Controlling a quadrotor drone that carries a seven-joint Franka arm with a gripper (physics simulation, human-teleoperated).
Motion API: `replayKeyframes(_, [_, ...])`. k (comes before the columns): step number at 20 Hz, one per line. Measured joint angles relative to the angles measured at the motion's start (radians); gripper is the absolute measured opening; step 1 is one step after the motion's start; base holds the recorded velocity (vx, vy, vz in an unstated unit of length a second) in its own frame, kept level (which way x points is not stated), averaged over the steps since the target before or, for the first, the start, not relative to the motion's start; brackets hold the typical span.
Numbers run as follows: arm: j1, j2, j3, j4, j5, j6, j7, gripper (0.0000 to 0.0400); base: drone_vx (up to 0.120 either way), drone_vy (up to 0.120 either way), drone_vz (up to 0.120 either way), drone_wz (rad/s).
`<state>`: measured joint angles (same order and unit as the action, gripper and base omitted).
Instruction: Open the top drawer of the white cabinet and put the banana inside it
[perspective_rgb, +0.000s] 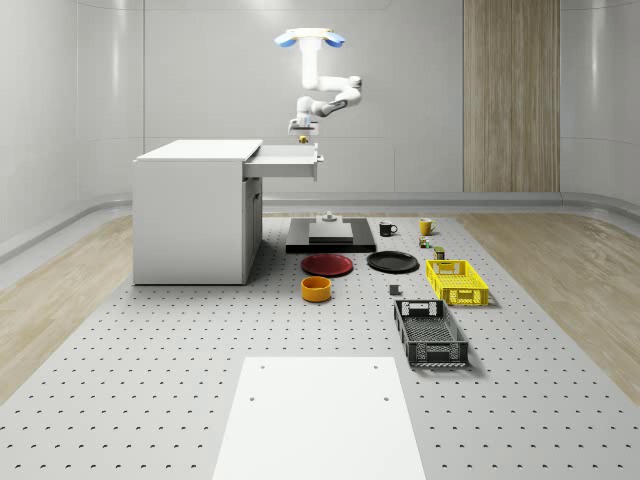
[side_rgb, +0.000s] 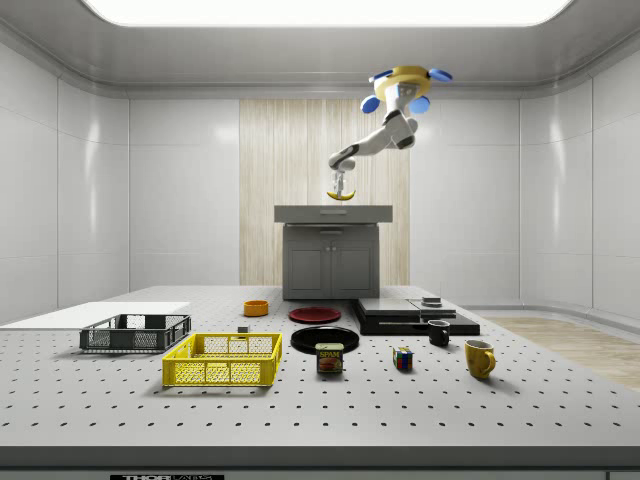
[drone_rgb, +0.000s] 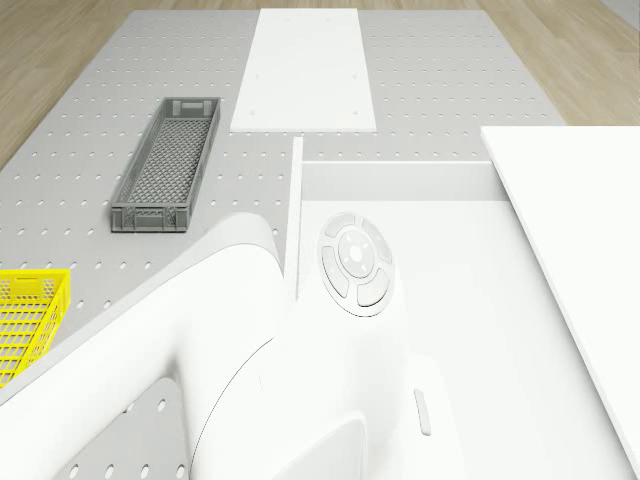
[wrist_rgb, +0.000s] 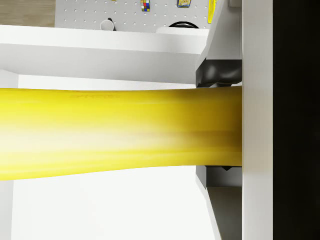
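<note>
The drone (perspective_rgb: 311, 39) hovers above the white cabinet's (perspective_rgb: 195, 210) open top drawer (perspective_rgb: 287, 162), upper centre of the whole-scene view. Its pincer (side_rgb: 341, 192) is clamped on the banana (side_rgb: 341, 196) just over the drawer. Released off-centre, the banana could strike the drawer's front and fall out.

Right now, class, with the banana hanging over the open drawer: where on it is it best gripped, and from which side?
Grip the banana near mid-length, from above, fingers closing across its narrow width. It lies level and long, so a middle hold should keep it balanced. The gripper is shut on it this way over the top drawer, with the drone hovering above.
</note>
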<state>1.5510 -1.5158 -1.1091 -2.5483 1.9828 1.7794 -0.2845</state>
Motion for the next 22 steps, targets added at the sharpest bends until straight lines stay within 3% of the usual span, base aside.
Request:
replayKeyframes(6, [0.002, -0.002, 0.001, 0.001, 0.000, 0.003, -0.001, 0.0190, 0.000, -0.113, 0.000, 0.000])
replayKeyframes(22, [0.055, 0.051, 0.140, 0.111, 0.125, 0.083, -0.002, 0.0190, 0.000, 0.000, 0.000, 0.000])
